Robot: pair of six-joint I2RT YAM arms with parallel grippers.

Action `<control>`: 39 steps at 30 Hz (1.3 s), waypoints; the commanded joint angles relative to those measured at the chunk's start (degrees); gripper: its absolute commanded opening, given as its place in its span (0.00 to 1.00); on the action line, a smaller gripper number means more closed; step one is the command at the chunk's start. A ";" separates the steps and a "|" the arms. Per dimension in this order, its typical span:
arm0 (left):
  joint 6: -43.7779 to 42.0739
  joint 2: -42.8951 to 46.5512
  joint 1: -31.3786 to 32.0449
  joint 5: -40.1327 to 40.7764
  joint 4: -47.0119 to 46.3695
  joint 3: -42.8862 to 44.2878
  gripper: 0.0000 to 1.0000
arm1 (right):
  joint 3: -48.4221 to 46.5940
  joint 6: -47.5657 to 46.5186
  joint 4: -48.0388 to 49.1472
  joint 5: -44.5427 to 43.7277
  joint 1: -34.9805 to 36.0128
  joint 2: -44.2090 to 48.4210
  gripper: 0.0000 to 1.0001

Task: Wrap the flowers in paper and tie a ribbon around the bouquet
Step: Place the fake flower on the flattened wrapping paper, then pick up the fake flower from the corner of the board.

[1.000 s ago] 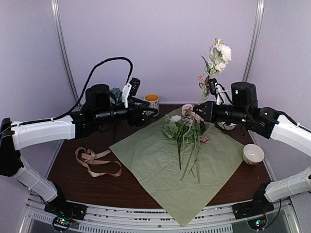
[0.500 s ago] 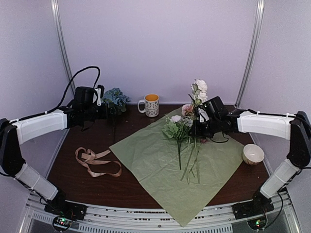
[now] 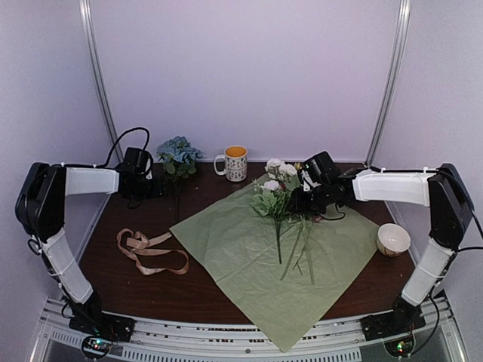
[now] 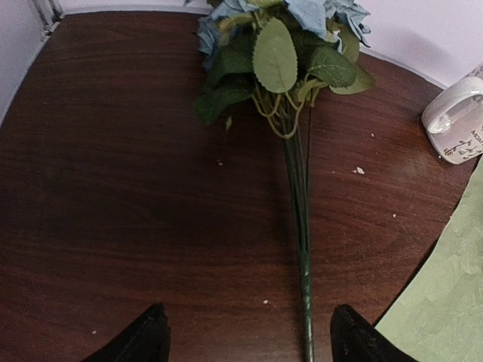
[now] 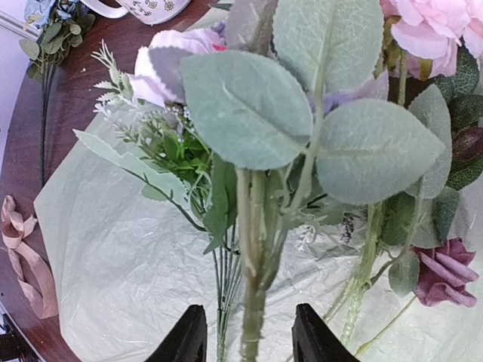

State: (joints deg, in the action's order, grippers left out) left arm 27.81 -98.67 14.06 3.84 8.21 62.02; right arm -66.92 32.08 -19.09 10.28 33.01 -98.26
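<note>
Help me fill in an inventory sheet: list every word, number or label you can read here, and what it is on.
No text can be read.
On the mug: dark printed marks on its side, too blurred and small to read.
On the green paper, the ribbon and the bowl: no text shows.

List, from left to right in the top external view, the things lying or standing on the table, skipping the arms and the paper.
pink ribbon → blue hydrangea → mug → flower bunch → bowl
</note>
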 commanded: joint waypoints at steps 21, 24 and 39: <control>3.92 -18.44 2.21 -5.16 0.87 11.58 0.00 | 0.01 -4.60 -4.67 -9.14 3.11 11.51 0.44; 4.46 -13.83 2.06 -3.25 -2.56 8.24 0.00 | 0.41 -4.83 -4.83 -9.20 3.11 13.00 0.44; -2.10 15.75 1.93 6.83 -11.65 -2.52 0.00 | 6.34 -7.29 -0.31 -9.12 3.20 25.84 0.47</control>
State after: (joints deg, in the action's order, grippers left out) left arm 29.80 -89.69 15.20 9.82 5.02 62.24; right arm -62.96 26.39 -23.07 1.56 35.77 -75.94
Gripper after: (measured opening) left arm 0.051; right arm 0.463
